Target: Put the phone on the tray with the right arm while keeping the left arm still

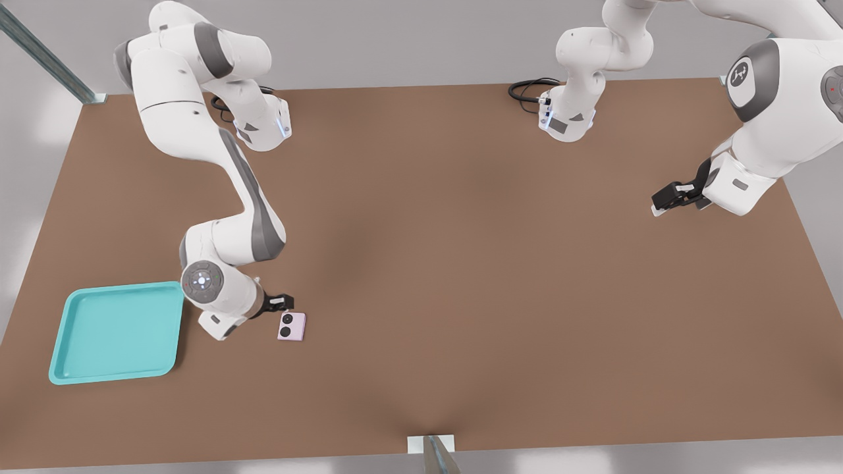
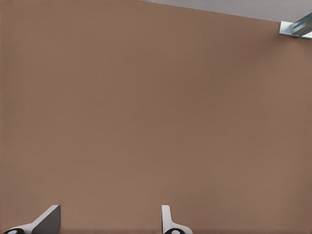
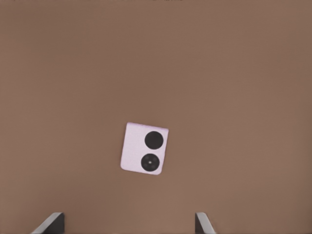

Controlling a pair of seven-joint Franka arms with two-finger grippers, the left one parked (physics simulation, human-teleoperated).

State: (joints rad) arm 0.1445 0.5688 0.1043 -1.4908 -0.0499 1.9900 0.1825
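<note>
The pale pink phone [image 1: 292,326] lies flat on the brown table, its two black lenses facing up. It also shows in the right wrist view [image 3: 145,148], ahead of the fingers. My right arm's gripper [image 1: 277,303] hovers just beside and above the phone, on its far-left side in the front view. This gripper [image 3: 127,226] is open, its fingertips [image 3: 50,224] wide apart and holding nothing. The turquoise tray [image 1: 79,309] sits at the front view's left, a short way from the phone, with the arm's wrist between them. Nothing lies in it.
The left arm [image 1: 757,131] is at the front view's right with its black gripper [image 1: 672,196] above the table. Both arm bases and a black cable [image 1: 530,89] stand at the far edge. A metal bracket [image 1: 431,447] sits at the near edge.
</note>
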